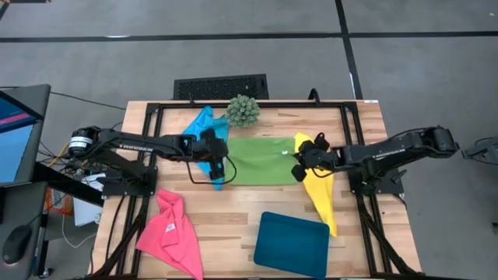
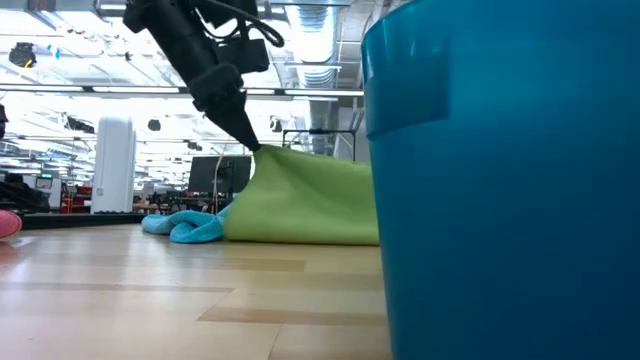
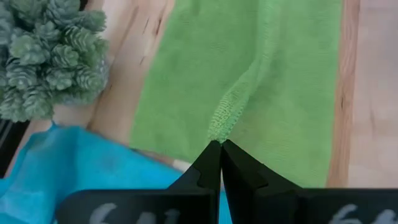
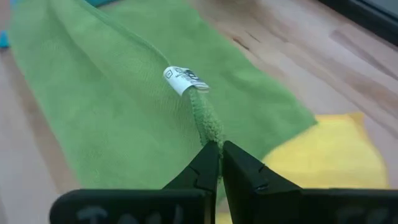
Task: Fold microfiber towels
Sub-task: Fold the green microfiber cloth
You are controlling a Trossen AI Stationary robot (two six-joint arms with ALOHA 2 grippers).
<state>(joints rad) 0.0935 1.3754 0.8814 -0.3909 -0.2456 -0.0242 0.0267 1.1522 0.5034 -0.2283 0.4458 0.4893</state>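
Both arms pinch the lime green towel [image 1: 261,161] at opposite ends, mid-desk.
Left gripper [image 3: 221,149] and right gripper [image 4: 220,148] each have fingers clenched on a towel edge, lifting it; blue towel [image 1: 201,124] and yellow towel [image 1: 320,194] lie beside it.

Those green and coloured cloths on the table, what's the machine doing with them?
It is folding small towels. Both arms grip the lime green towel in the middle of the table: the left claw pinches one edge and the right claw pinches the opposite edge, near its white tag, with the cloth lifted off the wood. The blue towel, yellow towel and pink towel lie crumpled around it, not yet folded. A teal tray and a spiky green ball plant sit nearby.
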